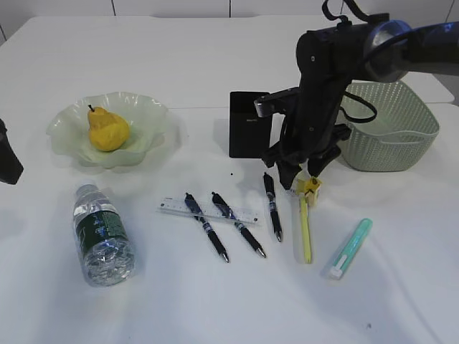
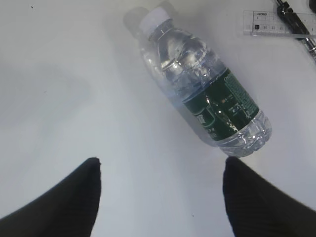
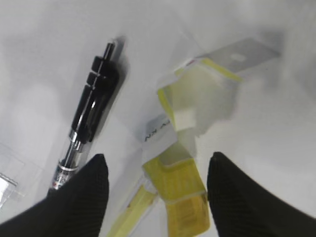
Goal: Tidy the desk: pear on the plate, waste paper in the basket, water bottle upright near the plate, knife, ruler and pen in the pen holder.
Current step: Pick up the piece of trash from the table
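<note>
The yellow pear [image 1: 107,130] lies in the wavy pale green plate [image 1: 68,118]. In front of the plate the water bottle [image 1: 104,234] lies on its side; my open left gripper [image 2: 162,160] hovers beside its base [image 2: 207,94], touching nothing. A slim yellow knife [image 1: 306,229] lies right of three black pens [image 1: 206,226] and the clear ruler [image 1: 172,208]. My right gripper [image 1: 300,178] stands over the knife's top end [image 3: 177,177], jaws open on either side with gaps. Behind it stand the black pen holder [image 1: 249,124] and the green basket [image 1: 391,125]. Crumpled waste paper lies at the knife's top end.
A teal and white stick-shaped item [image 1: 351,247] lies right of the knife. One black pen [image 3: 89,118] lies close to my right gripper's left finger. Two of the pens cross the ruler [image 2: 276,24]. My left arm [image 1: 8,161] sits at the desk's left edge.
</note>
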Robot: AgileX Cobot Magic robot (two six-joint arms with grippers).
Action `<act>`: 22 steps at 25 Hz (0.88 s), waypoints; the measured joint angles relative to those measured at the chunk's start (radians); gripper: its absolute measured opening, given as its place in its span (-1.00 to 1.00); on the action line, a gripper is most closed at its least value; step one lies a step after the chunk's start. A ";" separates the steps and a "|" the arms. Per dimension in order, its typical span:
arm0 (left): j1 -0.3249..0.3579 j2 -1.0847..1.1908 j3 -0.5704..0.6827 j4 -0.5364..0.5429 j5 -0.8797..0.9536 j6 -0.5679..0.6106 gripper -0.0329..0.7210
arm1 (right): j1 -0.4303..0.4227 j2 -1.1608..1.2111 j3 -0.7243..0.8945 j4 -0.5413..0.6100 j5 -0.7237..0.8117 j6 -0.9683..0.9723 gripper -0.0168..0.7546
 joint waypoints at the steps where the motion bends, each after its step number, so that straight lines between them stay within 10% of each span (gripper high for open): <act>1: 0.000 0.000 0.000 0.000 0.000 0.000 0.54 | 0.000 0.000 0.000 -0.002 0.000 0.000 0.23; 22: 0.000 0.000 0.000 -0.004 0.000 0.000 0.54 | -0.002 0.000 -0.001 -0.033 -0.004 0.000 -0.83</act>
